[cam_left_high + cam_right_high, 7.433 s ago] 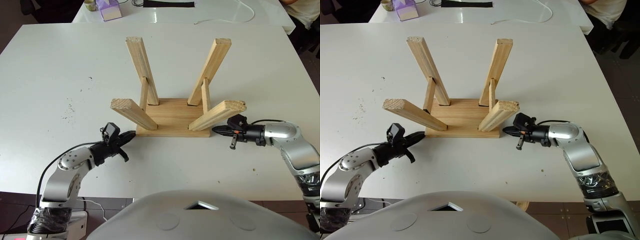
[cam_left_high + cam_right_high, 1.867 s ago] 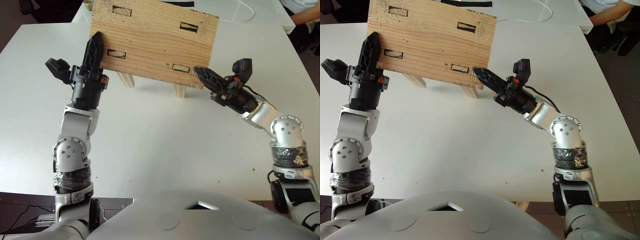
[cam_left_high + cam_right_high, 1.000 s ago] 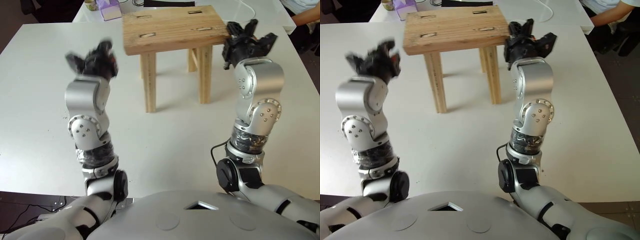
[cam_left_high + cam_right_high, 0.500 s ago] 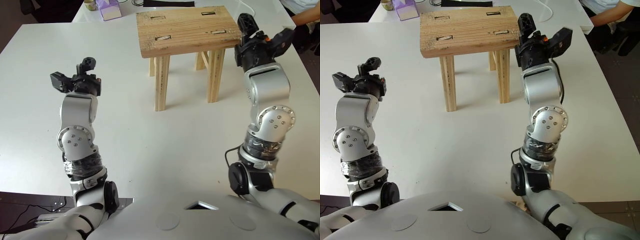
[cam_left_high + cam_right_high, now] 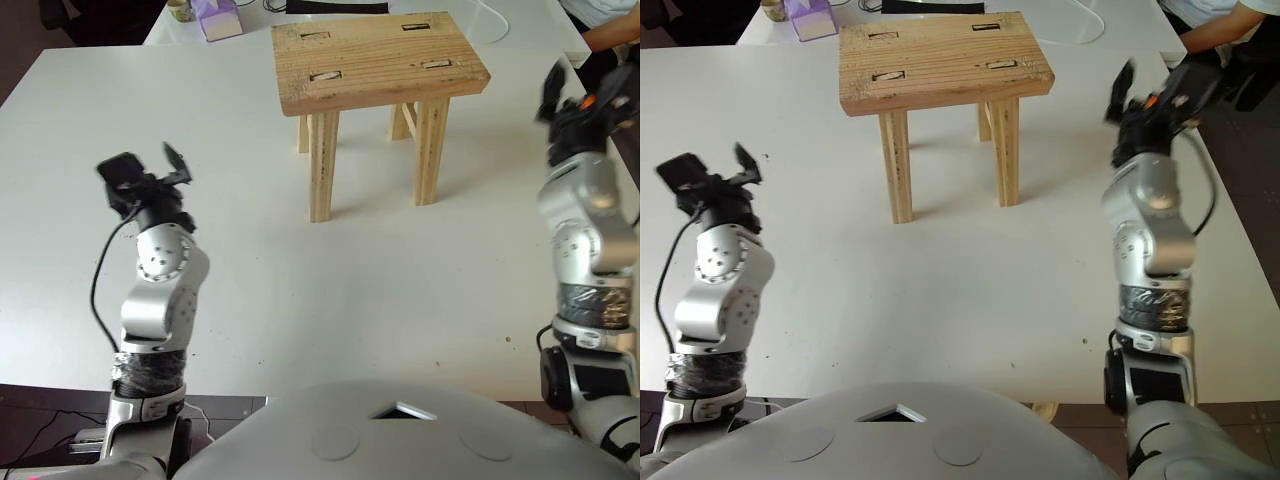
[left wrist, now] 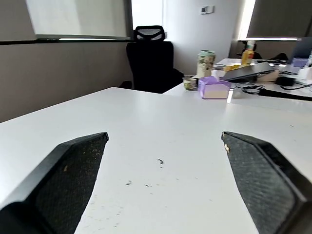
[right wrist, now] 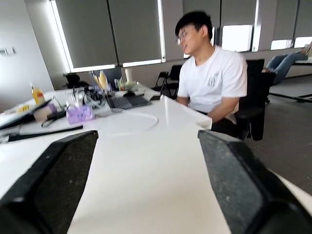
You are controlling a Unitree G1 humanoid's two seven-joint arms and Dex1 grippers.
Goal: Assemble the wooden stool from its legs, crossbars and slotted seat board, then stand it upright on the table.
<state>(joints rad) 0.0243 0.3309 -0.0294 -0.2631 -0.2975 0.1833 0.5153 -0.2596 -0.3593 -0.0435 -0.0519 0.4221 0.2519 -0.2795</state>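
The wooden stool (image 5: 378,55) stands upright on its legs (image 5: 320,165) at the back middle of the white table (image 5: 330,300), slots showing in the seat board. My left gripper (image 5: 160,170) is raised over the table's left side, well clear of the stool, and stands open; in the left wrist view its fingers (image 6: 73,180) are spread with nothing between them. My right gripper (image 5: 575,90) is up near the table's right edge, apart from the seat, also open, with its fingers (image 7: 53,180) wide and empty.
A purple tissue box (image 5: 217,15) and a white cable (image 5: 495,20) lie on a second table behind. A dark strip (image 5: 335,7) lies there too. The table's right edge runs close to my right arm.
The stool went from upside down to upright. In the last half second my right gripper moved right, away from the seat, and my left gripper dropped lower; the stool stayed put.
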